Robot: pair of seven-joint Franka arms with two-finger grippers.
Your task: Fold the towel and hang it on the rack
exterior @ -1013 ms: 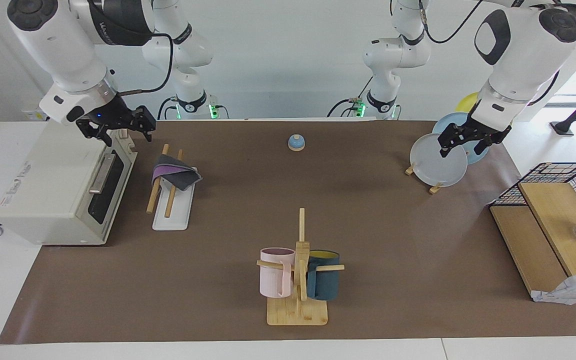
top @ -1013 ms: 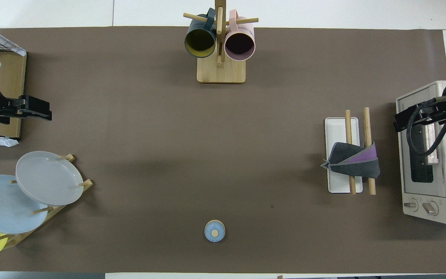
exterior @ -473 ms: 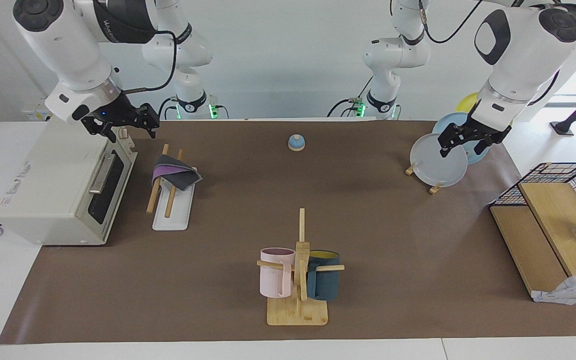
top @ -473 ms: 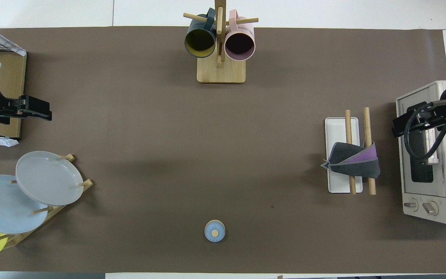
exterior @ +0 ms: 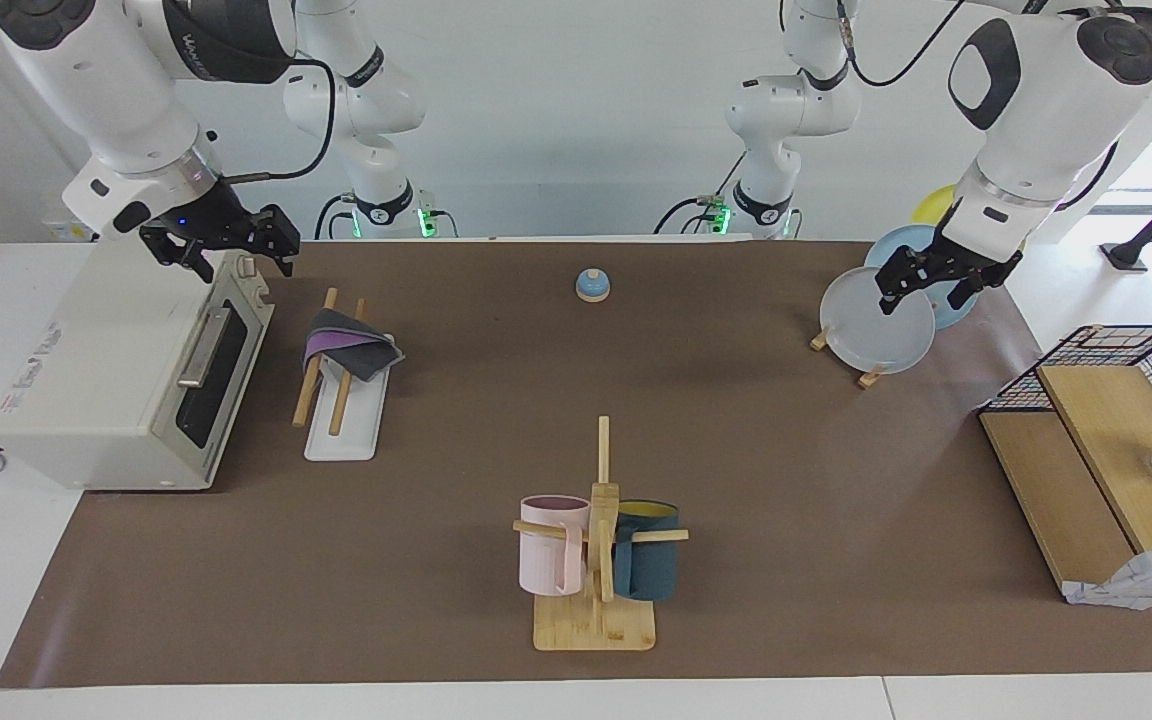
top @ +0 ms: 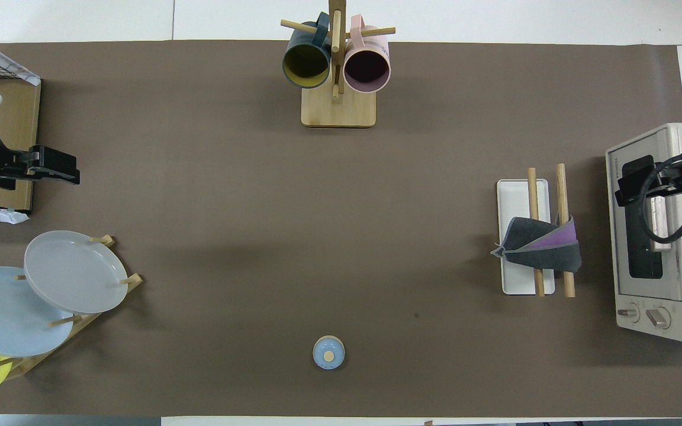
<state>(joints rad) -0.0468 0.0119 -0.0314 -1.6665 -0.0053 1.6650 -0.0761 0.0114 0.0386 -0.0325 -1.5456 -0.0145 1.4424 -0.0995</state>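
Towel (exterior: pixel 348 343) — folded, purple face showing between grey layers, draped over both wooden rods of the rack (exterior: pixel 341 425), at the end nearer to the robots. Rack sits beside the toaster oven (exterior: pixel 116 370), toward my right arm's end of the table.

Step in hand, as I judge it: fold and hang look done. Nothing left to grasp.

My right gripper (exterior: pixel 221 250) — up in the air over the oven's top edge, fingers spread wide, holding nothing, well apart from the towel.
My left gripper (exterior: pixel 936 280) — waiting beside the plate stand (exterior: pixel 871 378), fingers wide, empty.

Next move, my guess: clear both arms to rest. Calls only for keeping the right gripper off the oven and the rods, so the towel is not brushed loose; one corner hangs off the rack's side.

Containers:
- Mug tree (exterior: pixel 596 610): pink mug (exterior: pixel 548 557) and dark teal mug (exterior: pixel 648 562) hung; what is inside, cannot tell.
- Wire basket (exterior: pixel 1151 365): contents unclear.
- Oven: door shut.
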